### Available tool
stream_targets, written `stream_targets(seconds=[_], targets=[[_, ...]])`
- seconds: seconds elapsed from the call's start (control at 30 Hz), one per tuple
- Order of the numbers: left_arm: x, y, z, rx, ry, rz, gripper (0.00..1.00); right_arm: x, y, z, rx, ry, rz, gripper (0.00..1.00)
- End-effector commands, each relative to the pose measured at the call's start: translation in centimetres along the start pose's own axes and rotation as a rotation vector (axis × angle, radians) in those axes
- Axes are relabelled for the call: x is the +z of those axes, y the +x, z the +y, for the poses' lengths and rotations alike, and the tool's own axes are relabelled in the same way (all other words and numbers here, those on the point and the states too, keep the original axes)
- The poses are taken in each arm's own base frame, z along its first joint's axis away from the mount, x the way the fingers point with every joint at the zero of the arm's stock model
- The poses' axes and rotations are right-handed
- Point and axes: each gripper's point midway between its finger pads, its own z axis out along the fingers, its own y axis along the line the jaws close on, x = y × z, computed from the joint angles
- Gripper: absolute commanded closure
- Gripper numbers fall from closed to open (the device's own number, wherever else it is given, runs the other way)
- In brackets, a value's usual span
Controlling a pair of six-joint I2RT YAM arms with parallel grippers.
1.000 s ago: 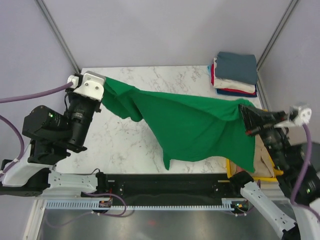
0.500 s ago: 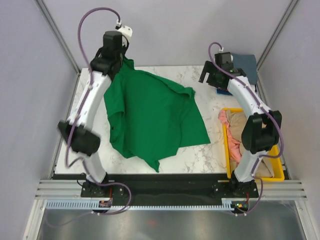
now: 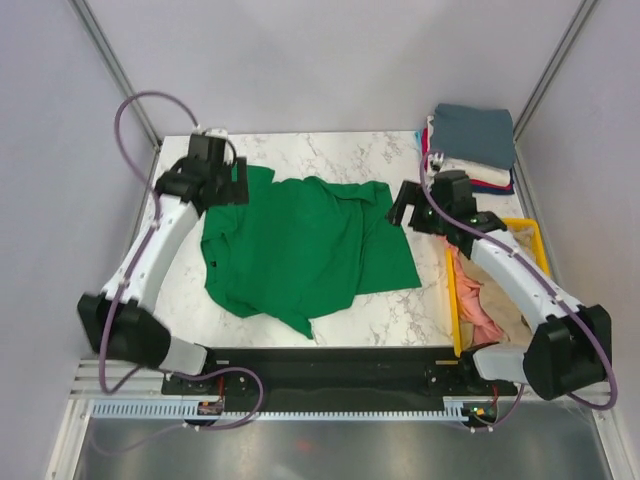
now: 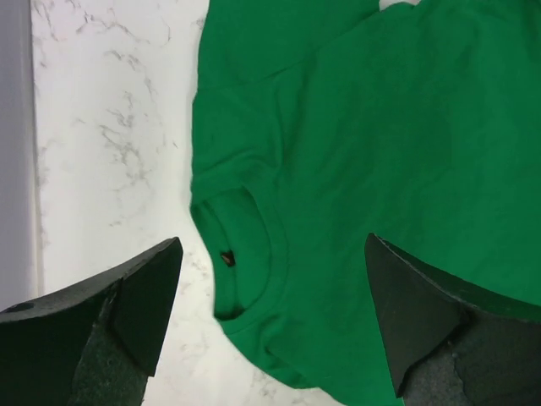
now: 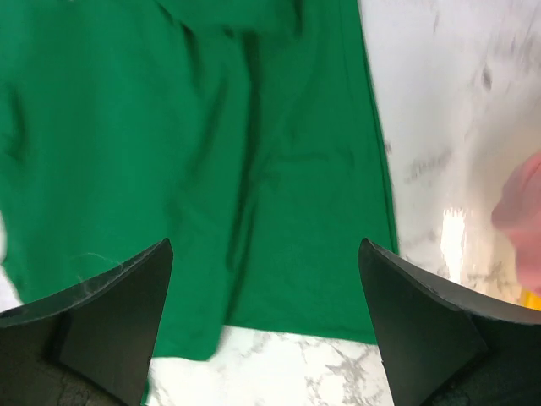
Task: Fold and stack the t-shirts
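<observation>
A bright green t-shirt (image 3: 300,245) lies spread on the marble table, wrinkled, with its collar toward the far left. My left gripper (image 3: 235,182) hovers open over that collar edge; the left wrist view shows the neckline (image 4: 254,254) between the fingers (image 4: 127,313) with nothing held. My right gripper (image 3: 403,208) stands open above the shirt's right edge, and the right wrist view shows green cloth (image 5: 211,169) and its hem below it. A stack of folded t-shirts (image 3: 470,145), slate blue on top, sits at the back right corner.
A yellow bin (image 3: 452,300) stands at the right, near the table's front edge, holding a salmon pink tee (image 3: 480,305) and a beige one (image 3: 512,236). Bare marble (image 3: 180,290) shows left of the green shirt. Grey walls close in the table.
The green shirt, stretched in the air between both grippers a second ago, now lies flat on the table. Both grippers have opened and let it go, and both arms have drawn back from the far edge.
</observation>
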Motion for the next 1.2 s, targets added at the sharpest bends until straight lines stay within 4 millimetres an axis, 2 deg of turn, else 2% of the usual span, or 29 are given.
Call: stream_targets(seconds=[0.0, 0.03, 0.07, 0.1, 0.17, 0.2, 0.27, 0.3, 0.37, 0.4, 0.5, 0.57, 0.63, 0.67, 0.73, 0.77, 0.8, 0.87, 0.9, 0.93, 0.97, 1.0, 1.07, 1.13, 1.17], targets=[[0.1, 4.9, -1.4, -0.205, 0.095, -0.021, 0.04, 3.4, 5.6, -2.3, 0.038, 0.001, 0.11, 0.02], [0.3, 6.2, -1.6, -0.226, 0.109, -0.015, 0.04, 4.0, 6.7, -2.6, 0.041, 0.001, 0.14, 0.03], [-0.2, 6.0, -1.8, -0.257, 0.136, -0.065, 0.04, 4.5, 7.6, -2.7, 0.042, -0.015, 0.158, 0.03], [1.0, 9.2, -2.6, -0.289, 0.158, -0.002, 0.05, 4.9, 8.1, -2.7, 0.042, -0.023, 0.168, 0.04], [1.4, 10.2, -3.4, -0.33, 0.2, -0.013, 0.06, 5.9, 9.2, -2.6, 0.032, -0.032, 0.182, 0.04], [1.9, 11.9, -3.9, -0.369, 0.212, 0.029, 0.08, 6.2, 10.3, -3.1, 0.031, -0.019, 0.199, 0.04], [2.3, 12.8, -5.1, -0.402, 0.259, 0.041, 0.1, 6.9, 11.7, -3.3, 0.034, -0.013, 0.214, 0.05], [3.1, 13.8, -5.5, -0.429, 0.271, 0.047, 0.11, 7.1, 13.0, -4.0, 0.043, 0.002, 0.237, 0.05], [4.0, 15.1, -5.5, -0.443, 0.252, 0.062, 0.11, 7.4, 14.7, -4.6, 0.067, 0.013, 0.257, 0.05], [5.1, 16.3, -5.1, -0.449, 0.212, 0.083, 0.11, 7.5, 15.4, -5.0, 0.074, 0.03, 0.267, 0.06], [7.1, 18.2, -4.2, -0.436, 0.126, 0.125, 0.11, 7.3, 17.4, -6.2, 0.089, 0.08, 0.293, 0.06], [7.9, 18.5, -3.6, -0.429, 0.081, 0.131, 0.1, 6.8, 19.2, -7.0, 0.092, 0.105, 0.325, 0.07], [9.0, 18.3, -2.7, -0.427, 0.032, 0.132, 0.09, 6.2, 20.0, -7.4, 0.109, 0.119, 0.329, 0.07], [9.4, 17.7, -2.5, -0.43, 0.024, 0.124, 0.09, 5.6, 21.2, -8.1, 0.116, 0.137, 0.348, 0.07], [10.7, 17.5, -1.6, -0.422, -0.013, 0.138, 0.09, 4.7, 21.7, -8.2, 0.147, 0.136, 0.337, 0.07], [11.1, 16.1, -1.3, -0.425, -0.017, 0.119, 0.08, 3.9, 23.0, -8.8, 0.158, 0.144, 0.353, 0.07], [11.7, 15.7, -0.8, -0.425, -0.038, 0.118, 0.07, 3.5, 23.4, -8.8, 0.167, 0.137, 0.351, 0.07], [13.6, 14.7, -1.1, -0.425, -0.033, 0.14, 0.07, 2.1, 24.4, -8.2, 0.181, 0.115, 0.342, 0.07], [14.3, 14.3, -1.1, -0.428, -0.027, 0.15, 0.09, 1.4, 24.3, -7.1, 0.174, 0.077, 0.321, 0.07], [14.8, 13.8, -1.1, -0.424, -0.029, 0.154, 0.09, 0.9, 24.5, -6.8, 0.193, 0.073, 0.32, 0.08], [15.5, 12.5, -1.3, -0.417, -0.03, 0.156, 0.08, 0.1, 25.5, -7.3, 0.197, 0.095, 0.342, 0.08], [15.8, 11.8, -1.2, -0.409, -0.036, 0.152, 0.08, -0.6, 25.0, -6.3, 0.19, 0.055, 0.318, 0.08], [15.4, 9.8, -1.5, -0.407, -0.024, 0.149, 0.09, -1.8, 25.2, -6.2, 0.196, 0.058, 0.324, 0.08], [13.7, 7.9, -2.4, -0.412, 0.04, 0.113, 0.1, -2.8, 23.6, -5.7, 0.186, 0.045, 0.276, 0.08], [12.5, 7.2, -2.8, -0.411, 0.064, 0.097, 0.1, -3.1, 21.7, -4.7, 0.165, 0.019, 0.235, 0.08]])
